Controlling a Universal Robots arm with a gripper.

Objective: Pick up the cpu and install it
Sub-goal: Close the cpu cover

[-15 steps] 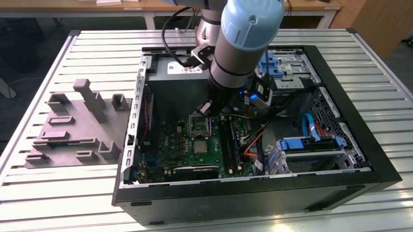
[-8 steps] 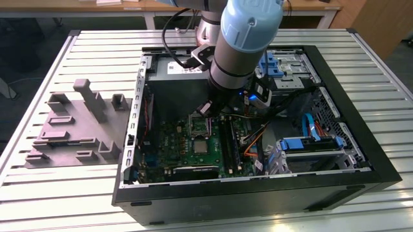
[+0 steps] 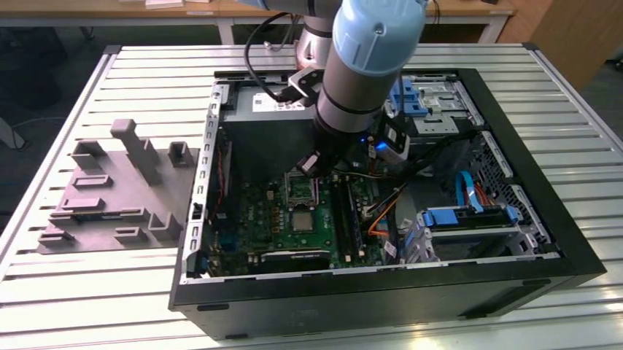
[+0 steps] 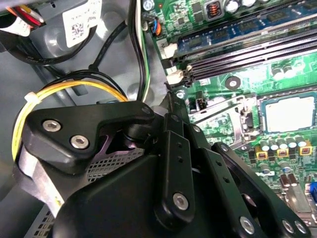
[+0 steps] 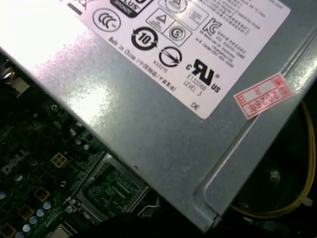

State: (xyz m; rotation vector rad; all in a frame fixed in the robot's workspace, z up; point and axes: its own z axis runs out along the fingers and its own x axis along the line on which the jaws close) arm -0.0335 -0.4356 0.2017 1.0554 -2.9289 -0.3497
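The cpu [image 3: 305, 222] lies flat on the board [image 3: 292, 233], in the open socket [image 3: 300, 189], where it can be lifted from above. The gripper [image 3: 314, 165] hangs over the socket's far edge, inside the case [image 3: 545, 240]; its fingers are closed and empty.

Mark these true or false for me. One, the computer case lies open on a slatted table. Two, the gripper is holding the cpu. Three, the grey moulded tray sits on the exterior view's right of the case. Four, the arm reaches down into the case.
1. True: the computer case lies open on the slatted table.
2. False: the cpu lies flat on the green motherboard, apart from the gripper.
3. False: the grey moulded tray sits on the exterior view's left of the case.
4. True: the arm reaches down into the case, over the motherboard.
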